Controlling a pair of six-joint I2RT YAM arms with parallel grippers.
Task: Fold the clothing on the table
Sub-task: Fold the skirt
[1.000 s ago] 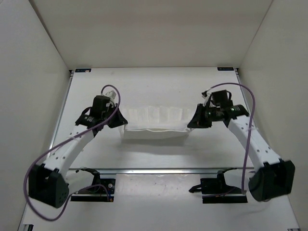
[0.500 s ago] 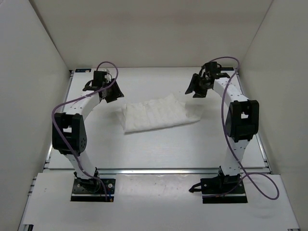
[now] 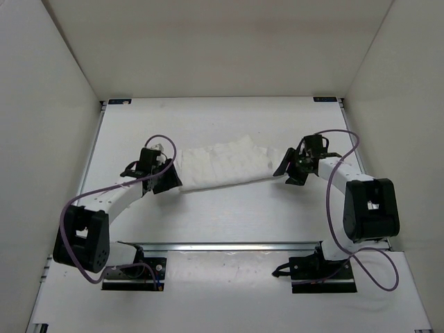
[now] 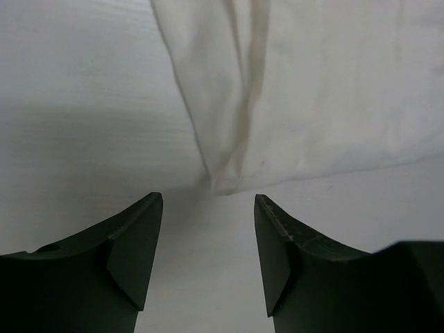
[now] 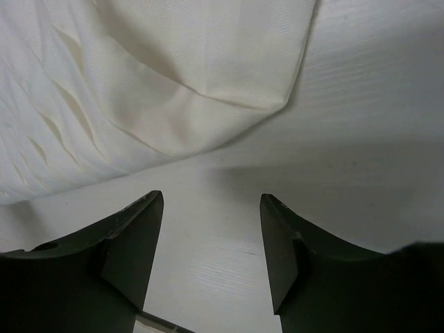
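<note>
White table (image 3: 208, 215) below, cloth (image 3: 222, 165) lying as a folded strip mid-table. Left gripper (image 4: 207, 200) and right gripper (image 5: 211, 197) both gape empty, each just short of one end. My worry: a shallow pinch catches only the top layer and the fold peels open.

White arms (image 3: 114, 198), black joints (image 3: 371, 208), purple cables (image 3: 341, 132)

We come back from the far side. Our left gripper (image 3: 166, 182) and right gripper (image 3: 286, 173) now sit low at the two ends of the clothing (image 3: 222, 164), jaws wide apart, no longer pinching it. The clothing lies farther back and slanted than before.
</note>
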